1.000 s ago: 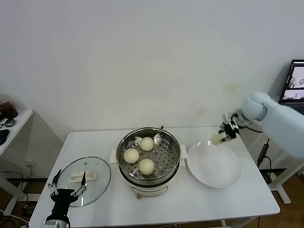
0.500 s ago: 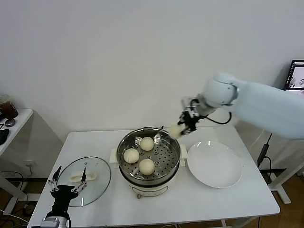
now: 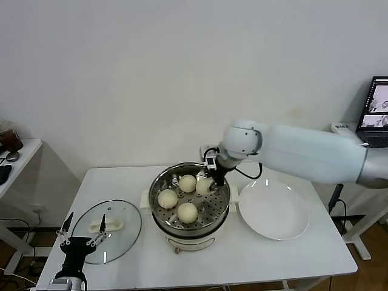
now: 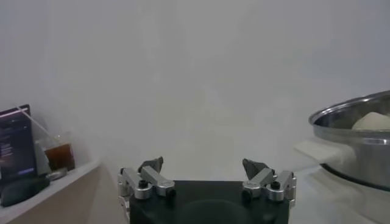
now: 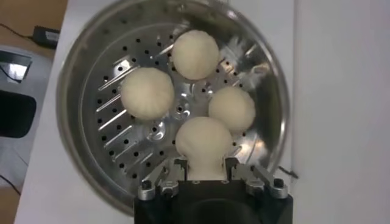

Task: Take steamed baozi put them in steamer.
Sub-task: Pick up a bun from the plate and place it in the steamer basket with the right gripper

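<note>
On the white counter before a plain wall, steamer, empty plate, right hand pinching a baozi, left hand spread by the glass lid.

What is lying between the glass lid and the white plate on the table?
The steamer, with three baozi loose inside and a fourth baozi held by the right gripper; the head view shows this.

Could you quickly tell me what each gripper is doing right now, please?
Left gripper: open, empty, parked near the glass lid.
Right gripper: shut on the fourth baozi, over the steamer tray.
</note>
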Controlling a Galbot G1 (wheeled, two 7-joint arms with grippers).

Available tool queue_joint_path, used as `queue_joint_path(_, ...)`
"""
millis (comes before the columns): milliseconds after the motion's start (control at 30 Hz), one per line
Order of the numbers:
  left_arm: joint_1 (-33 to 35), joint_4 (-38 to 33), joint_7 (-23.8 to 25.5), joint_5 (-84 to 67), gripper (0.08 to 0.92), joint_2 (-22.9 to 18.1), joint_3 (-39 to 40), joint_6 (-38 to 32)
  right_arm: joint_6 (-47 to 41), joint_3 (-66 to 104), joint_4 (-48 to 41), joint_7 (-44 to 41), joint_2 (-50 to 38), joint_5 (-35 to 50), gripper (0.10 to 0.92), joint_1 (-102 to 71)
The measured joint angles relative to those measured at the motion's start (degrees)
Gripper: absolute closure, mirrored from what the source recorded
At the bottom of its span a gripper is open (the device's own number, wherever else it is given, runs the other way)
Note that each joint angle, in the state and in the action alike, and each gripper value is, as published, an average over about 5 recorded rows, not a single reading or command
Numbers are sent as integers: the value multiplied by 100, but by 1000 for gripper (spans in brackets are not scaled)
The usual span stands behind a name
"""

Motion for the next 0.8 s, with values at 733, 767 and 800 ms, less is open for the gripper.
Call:
queue_joint_path(733, 4, -6, 0, 9, 177, -48, 2, -2, -273, 315, -37, 187, -29, -215, 249, -453)
queue_joint_path(767, 1, -10, 0, 5, 177, -52, -1, -2, -277, 356, 11, 194, -64, -216, 234, -441)
queue_joint_path(800, -2, -15, 0, -1, 177, -56, -5, -2, -280, 398, 64, 202, -104, -217, 218, -429)
